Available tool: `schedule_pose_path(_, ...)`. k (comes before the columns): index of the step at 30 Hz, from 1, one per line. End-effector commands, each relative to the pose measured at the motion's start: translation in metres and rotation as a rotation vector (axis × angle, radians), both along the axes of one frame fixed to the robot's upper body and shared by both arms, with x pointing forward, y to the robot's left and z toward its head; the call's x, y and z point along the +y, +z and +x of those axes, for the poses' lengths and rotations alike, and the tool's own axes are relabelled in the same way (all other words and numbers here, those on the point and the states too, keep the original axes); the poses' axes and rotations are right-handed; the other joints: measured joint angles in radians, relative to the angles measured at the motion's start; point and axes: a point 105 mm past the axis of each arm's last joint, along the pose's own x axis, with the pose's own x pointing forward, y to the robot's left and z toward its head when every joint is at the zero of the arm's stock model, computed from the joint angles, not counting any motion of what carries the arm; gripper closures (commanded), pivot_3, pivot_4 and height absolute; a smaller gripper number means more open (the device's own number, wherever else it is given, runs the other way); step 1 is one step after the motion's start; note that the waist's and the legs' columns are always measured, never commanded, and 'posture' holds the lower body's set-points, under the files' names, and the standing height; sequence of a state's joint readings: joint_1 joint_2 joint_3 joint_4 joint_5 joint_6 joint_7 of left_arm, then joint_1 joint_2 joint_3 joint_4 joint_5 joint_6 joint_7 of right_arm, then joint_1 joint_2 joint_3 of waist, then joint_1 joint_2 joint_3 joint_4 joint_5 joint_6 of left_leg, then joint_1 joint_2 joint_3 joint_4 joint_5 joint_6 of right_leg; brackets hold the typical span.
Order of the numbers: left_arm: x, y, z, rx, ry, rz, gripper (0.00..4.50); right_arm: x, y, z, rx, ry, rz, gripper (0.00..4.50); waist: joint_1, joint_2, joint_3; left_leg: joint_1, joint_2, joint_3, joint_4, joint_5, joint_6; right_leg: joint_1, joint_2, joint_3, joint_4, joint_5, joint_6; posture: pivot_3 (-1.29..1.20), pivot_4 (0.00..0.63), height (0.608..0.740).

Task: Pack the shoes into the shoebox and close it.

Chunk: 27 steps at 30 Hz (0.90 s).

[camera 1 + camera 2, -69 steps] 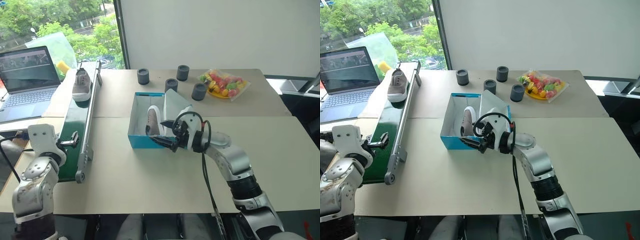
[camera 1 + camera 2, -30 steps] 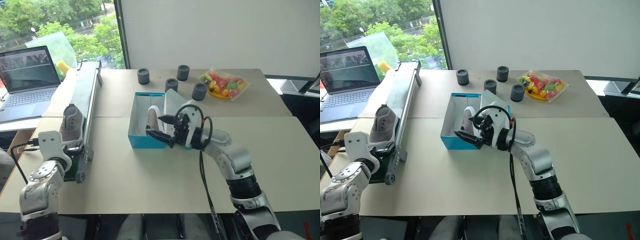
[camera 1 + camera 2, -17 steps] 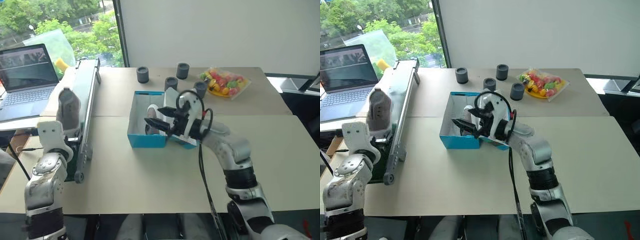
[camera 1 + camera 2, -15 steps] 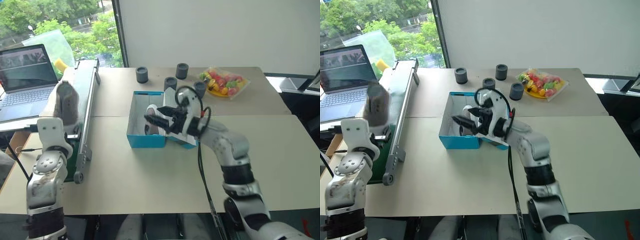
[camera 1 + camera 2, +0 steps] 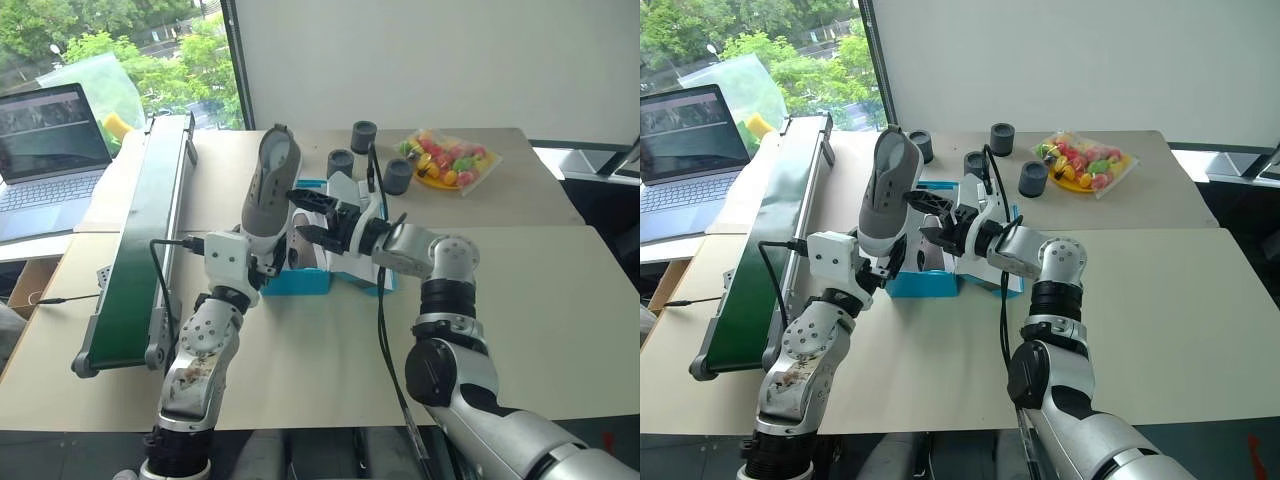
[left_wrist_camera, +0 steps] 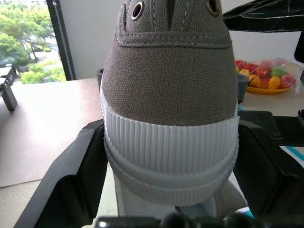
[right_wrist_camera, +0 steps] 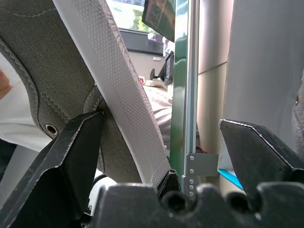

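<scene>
My left gripper [image 5: 256,262] is shut on the toe of a grey shoe [image 5: 266,188], which stands upright with its heel up, just left of the turquoise shoebox [image 5: 300,282]. In the left wrist view the ribbed white toe [image 6: 171,147] sits between the two black fingers [image 6: 71,183]. A second shoe [image 5: 297,250] lies inside the box. The whitish lid [image 5: 345,192] stands open to the right of it. My right gripper [image 5: 305,216] hangs open over the box, its fingertips close to the held shoe and nothing between them.
A long green conveyor [image 5: 140,230] runs along the left of the table, with a laptop [image 5: 50,150] beyond it. Four dark cups [image 5: 364,134] and a bagged plate of fruit [image 5: 450,160] stand at the back. Bare tabletop lies to the right and in front.
My left gripper has lifted the shoe off the conveyor and swung it right, up to the shoebox. The right gripper rose over the box and stayed open. The camera shifted too.
</scene>
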<state>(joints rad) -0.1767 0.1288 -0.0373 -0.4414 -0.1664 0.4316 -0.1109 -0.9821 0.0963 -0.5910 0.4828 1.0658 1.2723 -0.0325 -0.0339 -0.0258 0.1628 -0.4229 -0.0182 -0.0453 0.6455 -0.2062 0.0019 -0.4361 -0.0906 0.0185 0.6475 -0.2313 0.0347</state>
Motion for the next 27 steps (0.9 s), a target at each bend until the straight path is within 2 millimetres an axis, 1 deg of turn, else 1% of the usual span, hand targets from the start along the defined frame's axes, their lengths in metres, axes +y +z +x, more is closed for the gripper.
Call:
schedule_pose_path(1,-0.027,0.030,-0.007,-0.076,-0.136,-0.060,1.16,0.029,0.016,-0.012,-0.084,0.054,0.000,0.00,-0.003,0.000,0.000,0.000,0.000,0.000,0.000,0.000,0.000,0.000,0.000,0.000,0.000,0.000,0.000,0.00,0.150,0.736)
schedule_pose_path(6,-0.029,0.034,-0.004,-0.072,-0.150,-0.069,1.16,0.028,0.019,-0.010,-0.124,0.015,-0.011,0.00,-0.010,0.000,0.000,0.000,0.000,0.000,0.000,0.000,0.000,0.001,0.000,-0.001,0.000,0.000,0.000,0.00,0.150,0.736)
schedule_pose_path(8,-0.031,0.032,-0.005,-0.062,-0.162,-0.077,1.16,0.027,0.021,-0.010,-0.140,0.006,-0.010,0.50,-0.009,0.000,0.000,0.000,0.000,0.000,0.000,0.000,0.000,0.001,0.000,-0.001,0.000,0.000,0.000,0.00,0.150,0.736)
schedule_pose_path(12,-0.033,0.031,-0.007,-0.055,-0.176,-0.073,1.16,0.026,0.024,-0.011,-0.155,-0.001,-0.001,1.68,-0.009,0.000,0.000,0.000,0.000,-0.001,0.000,0.000,0.000,0.001,0.000,-0.001,0.000,0.000,0.000,0.00,0.150,0.736)
schedule_pose_path(14,-0.034,0.031,-0.007,-0.053,-0.179,-0.074,1.16,0.026,0.026,-0.011,-0.158,-0.003,0.007,2.52,-0.009,0.000,0.000,0.001,0.000,-0.001,0.000,0.000,0.000,0.001,0.001,-0.001,0.000,0.000,0.000,0.00,0.150,0.736)
schedule_pose_path(17,-0.033,0.031,-0.007,-0.051,-0.179,-0.077,1.16,0.026,0.027,-0.012,-0.156,0.000,0.019,3.36,-0.009,0.000,0.000,0.001,0.000,-0.001,0.000,0.000,0.000,0.001,0.001,-0.001,0.000,0.000,0.000,0.00,0.150,0.736)
schedule_pose_path(18,-0.033,0.032,-0.007,-0.051,-0.178,-0.077,1.16,0.026,0.027,-0.012,-0.156,0.002,0.025,3.79,-0.009,0.000,0.000,0.001,0.000,-0.001,0.000,0.000,0.000,0.001,0.000,-0.001,0.000,0.000,0.000,0.00,0.150,0.736)
schedule_pose_path(19,-0.032,0.031,-0.007,-0.050,-0.178,-0.079,1.16,0.026,0.028,-0.013,-0.157,0.004,0.029,4.00,-0.009,0.000,0.000,0.000,0.000,0.000,0.000,0.000,0.000,0.001,0.000,-0.001,0.000,0.000,0.000,0.00,0.150,0.736)
schedule_pose_path(22,-0.032,0.031,-0.007,-0.049,-0.178,-0.079,1.16,0.027,0.030,-0.013,-0.150,0.010,0.052,4.17,-0.009,0.000,0.000,0.001,0.000,0.000,0.000,0.000,0.000,0.001,0.000,-0.001,0.000,0.000,0.000,0.00,0.150,0.736)
schedule_pose_path(27,-0.032,0.031,-0.008,-0.042,-0.184,-0.076,1.16,0.028,0.033,-0.014,-0.138,0.020,0.073,4.25,-0.009,0.000,0.000,0.001,0.000,0.000,0.000,0.000,0.000,0.001,0.000,-0.001,0.000,0.000,0.000,0.00,0.150,0.736)
